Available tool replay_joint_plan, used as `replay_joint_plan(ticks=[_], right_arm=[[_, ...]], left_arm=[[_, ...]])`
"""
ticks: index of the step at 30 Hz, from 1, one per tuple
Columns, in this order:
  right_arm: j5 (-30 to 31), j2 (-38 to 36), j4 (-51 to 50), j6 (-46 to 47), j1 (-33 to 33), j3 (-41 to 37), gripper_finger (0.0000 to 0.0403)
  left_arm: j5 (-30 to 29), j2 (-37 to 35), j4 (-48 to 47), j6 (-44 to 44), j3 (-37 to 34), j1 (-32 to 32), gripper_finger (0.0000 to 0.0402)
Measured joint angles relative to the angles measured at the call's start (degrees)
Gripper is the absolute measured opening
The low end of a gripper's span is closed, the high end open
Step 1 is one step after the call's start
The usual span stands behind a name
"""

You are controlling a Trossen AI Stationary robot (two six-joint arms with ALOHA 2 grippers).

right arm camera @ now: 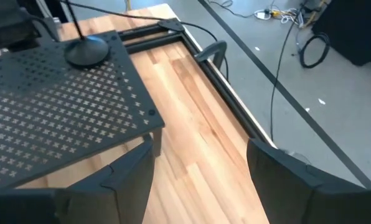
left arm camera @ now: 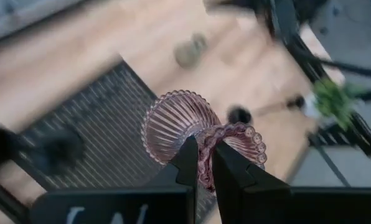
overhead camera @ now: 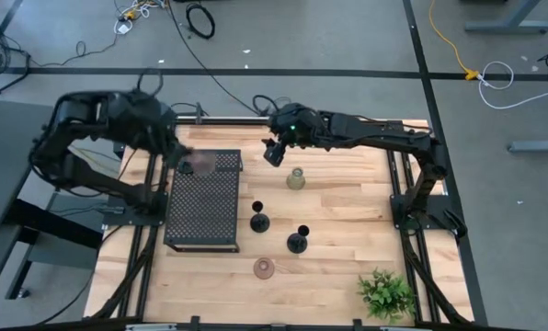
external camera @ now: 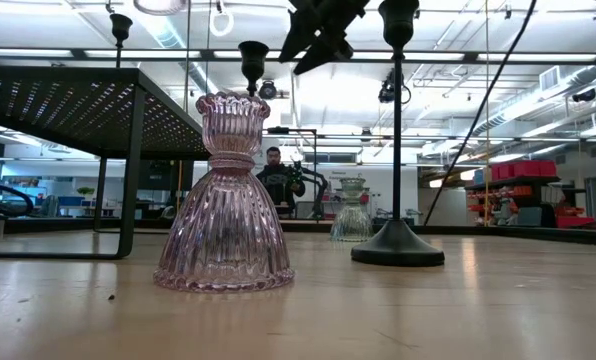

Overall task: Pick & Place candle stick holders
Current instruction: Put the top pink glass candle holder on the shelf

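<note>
Left claw (left arm camera: 201, 163) clamped on a pink glass holder (left arm camera: 192, 127) above the perforated stand (overhead camera: 202, 210), right claw (overhead camera: 274, 153) spread wide, empty, at the stand's 2 o'clock over the tabletop (overhead camera: 348, 207).

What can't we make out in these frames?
- High view: the pink glass holder held in the left pincer is a smear; the arm covers part of it.
- Left wrist view: motion blur smears the black perforated stand.
- Low view: the right pincer is cut off by the top edge.
- Right wrist view: the black holder on the stand is cut off at its stem.
</note>
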Motion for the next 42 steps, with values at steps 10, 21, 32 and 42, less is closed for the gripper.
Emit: replay_joint_plan(ticks=[10, 21, 32, 42], right_arm=[[-0.04, 0.08, -1.51, 0.09, -0.46, 0.0, 0.0256], [-0.04, 0.12, -1.44, 0.17, -0.48, 0.0, 0.0256], [-0.04, 0.17, -1.27, -0.04, -0.48, 0.0, 0.0256], [-0.09, 0.17, -1.27, -0.07, -0.49, 0.0, 0.0256]], left_arm=[[4.8, -1.86, 0.07, -13.83, -6.05, -12.94, 0.0025], [9.99, -1.75, 0.05, -28.06, -14.52, -25.57, 0.0025], [4.07, -1.73, 0.99, -36.55, -26.48, -31.47, 0.0025], [1.23, -1.75, 2.05, -37.4, -32.46, -31.7, 0.0025]])
